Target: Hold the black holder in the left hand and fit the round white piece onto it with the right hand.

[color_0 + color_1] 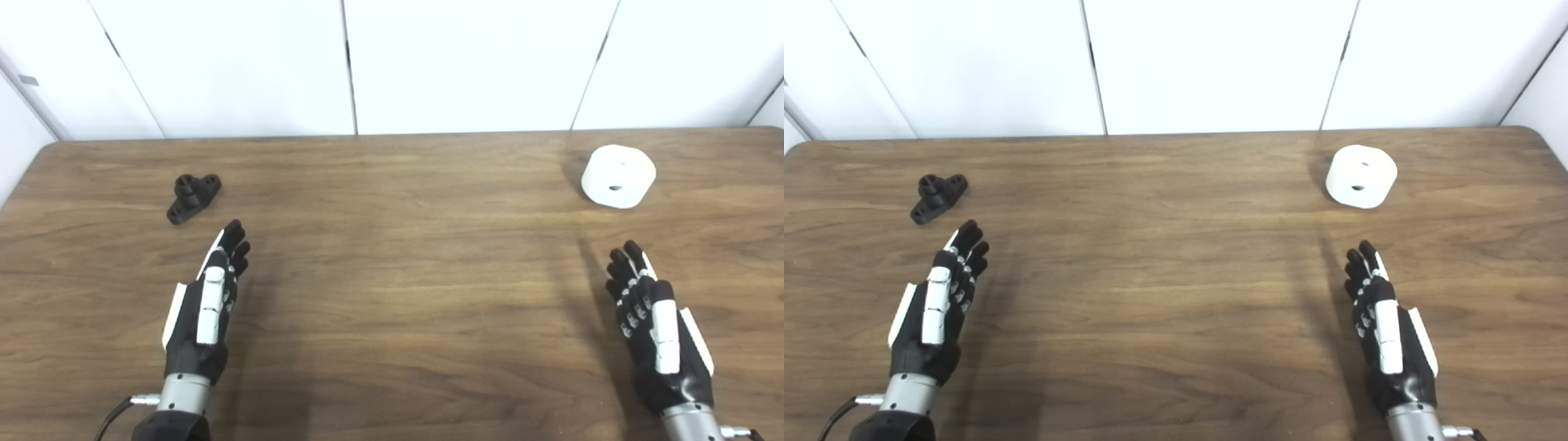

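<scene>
Left robot hand (205, 306) hovers low over the worktop (392, 275), fingers stretched flat and holding nothing; I see the black holder (193, 197) just ahead of its fingertips and slightly left, long axis slanting away to the right. My right robot hand (655, 327), equally flat and empty, has the round white piece (617, 176) farther ahead.

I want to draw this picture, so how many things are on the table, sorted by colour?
Black: 1, the black holder
White: 1, the round white piece
Total: 2 things lying on the wooden table, far apart, neither one held.
</scene>
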Robot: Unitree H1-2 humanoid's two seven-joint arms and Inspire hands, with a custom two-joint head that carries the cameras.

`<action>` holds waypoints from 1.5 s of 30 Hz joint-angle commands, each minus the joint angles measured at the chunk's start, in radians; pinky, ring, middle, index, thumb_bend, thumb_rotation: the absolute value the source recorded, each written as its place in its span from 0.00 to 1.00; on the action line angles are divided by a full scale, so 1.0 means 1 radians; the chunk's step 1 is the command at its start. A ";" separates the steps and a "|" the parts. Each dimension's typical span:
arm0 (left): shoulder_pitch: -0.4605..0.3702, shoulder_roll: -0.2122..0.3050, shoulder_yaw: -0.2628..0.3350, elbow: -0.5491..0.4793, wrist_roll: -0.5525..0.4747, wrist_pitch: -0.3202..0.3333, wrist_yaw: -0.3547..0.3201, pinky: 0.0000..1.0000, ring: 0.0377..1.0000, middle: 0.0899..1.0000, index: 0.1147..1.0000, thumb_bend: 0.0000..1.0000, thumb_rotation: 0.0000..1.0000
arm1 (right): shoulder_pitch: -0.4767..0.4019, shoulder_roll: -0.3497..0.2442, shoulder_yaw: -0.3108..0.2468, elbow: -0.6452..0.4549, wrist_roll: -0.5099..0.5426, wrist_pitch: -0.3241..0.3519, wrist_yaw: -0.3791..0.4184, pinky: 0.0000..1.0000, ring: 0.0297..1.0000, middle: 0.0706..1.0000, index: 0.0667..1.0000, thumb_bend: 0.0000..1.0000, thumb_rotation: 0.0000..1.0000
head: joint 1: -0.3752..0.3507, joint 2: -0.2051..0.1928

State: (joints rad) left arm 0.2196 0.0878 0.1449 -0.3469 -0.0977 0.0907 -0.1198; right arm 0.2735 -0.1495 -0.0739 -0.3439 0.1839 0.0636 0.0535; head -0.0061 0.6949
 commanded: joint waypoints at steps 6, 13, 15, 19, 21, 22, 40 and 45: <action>0.040 0.009 -0.009 -0.022 0.026 -0.022 0.008 0.98 0.98 0.97 0.95 0.48 0.96 | -0.002 0.002 -0.006 -0.004 0.003 -0.014 0.009 1.00 0.99 0.96 1.00 0.58 1.00 | 0.002 -0.004; 0.043 0.009 -0.009 -0.025 0.019 -0.021 0.004 0.99 0.98 0.98 0.96 0.47 0.97 | 0.000 0.000 -0.006 -0.005 0.004 -0.006 0.010 1.00 0.99 0.97 1.00 0.59 1.00 | 0.008 -0.009; 0.046 0.007 -0.010 -0.024 0.016 -0.024 0.003 0.99 0.98 0.98 0.96 0.47 0.97 | 0.002 -0.002 -0.007 -0.005 0.005 -0.008 0.012 1.00 0.99 0.97 1.00 0.60 1.00 | 0.030 -0.016; 0.053 -0.003 -0.017 -0.022 0.026 -0.031 0.008 0.97 0.97 0.97 0.95 0.47 0.97 | 0.007 -0.012 -0.010 0.003 0.008 -0.023 0.026 1.00 1.00 0.98 1.00 0.59 1.00 | 0.070 -0.039; 0.055 -0.010 -0.023 -0.014 0.031 -0.041 0.011 0.97 0.96 0.96 0.95 0.46 0.97 | 0.007 -0.019 -0.016 0.014 0.012 -0.032 0.033 1.00 1.00 0.98 1.00 0.58 1.00 | 0.095 -0.055; 0.055 -0.014 -0.026 -0.009 0.032 -0.045 0.013 0.97 0.96 0.96 0.95 0.45 0.96 | 0.006 -0.021 -0.019 0.021 0.011 -0.035 0.036 1.00 1.00 0.97 1.00 0.58 1.00 | 0.112 -0.065; 0.047 -0.038 -0.096 0.116 0.098 -0.176 0.047 0.94 0.98 0.99 0.99 0.45 0.95 | -0.030 -0.049 -0.048 0.182 0.060 -0.128 0.093 1.00 1.00 1.00 1.00 0.61 1.00 | 0.241 -0.224; 0.044 -0.046 -0.107 0.120 0.105 -0.162 0.066 0.95 0.99 1.00 0.98 0.47 0.92 | -0.039 -0.050 -0.052 0.203 0.069 -0.138 0.106 1.00 1.00 1.00 1.00 0.59 1.00 | 0.236 -0.229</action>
State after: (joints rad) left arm 0.2151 0.0660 0.0496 -0.2232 -0.0006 -0.0583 -0.0591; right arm 0.2262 -0.1952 -0.1238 -0.1971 0.2472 -0.0657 0.1508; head 0.2286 0.4648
